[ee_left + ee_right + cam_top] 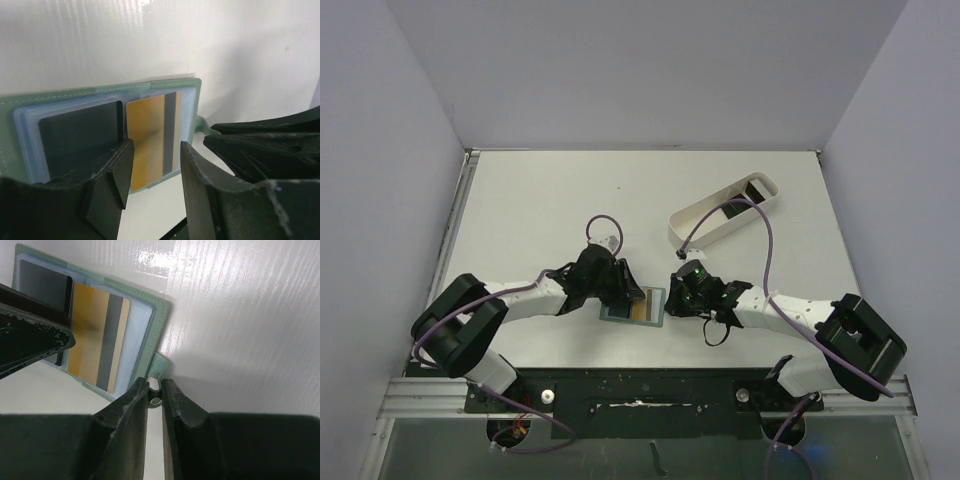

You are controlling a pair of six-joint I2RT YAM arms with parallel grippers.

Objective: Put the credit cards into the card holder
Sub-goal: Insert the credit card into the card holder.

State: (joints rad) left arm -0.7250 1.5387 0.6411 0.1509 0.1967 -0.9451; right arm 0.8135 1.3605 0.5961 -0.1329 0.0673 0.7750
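Note:
The grey-green card holder [650, 306] lies open on the table between both grippers. In the left wrist view its bluish pockets hold a black credit card [80, 135] on the left and a gold card with a grey stripe [150, 140] on the right. My left gripper [155, 170] hovers over the holder, open, with nothing between its fingers [112, 180]. My right gripper [156, 390] is shut on the holder's snap tab [160, 365] at its right side. In the top view the left gripper [630, 293] and right gripper [674, 297] flank the holder.
A long white oblong tray [710, 215] stands at the back right, tilted diagonally, with a black card [757, 187] in its far end. A purple cable arcs from the right arm past the tray. The table's near edge runs a short way in front of the holder.

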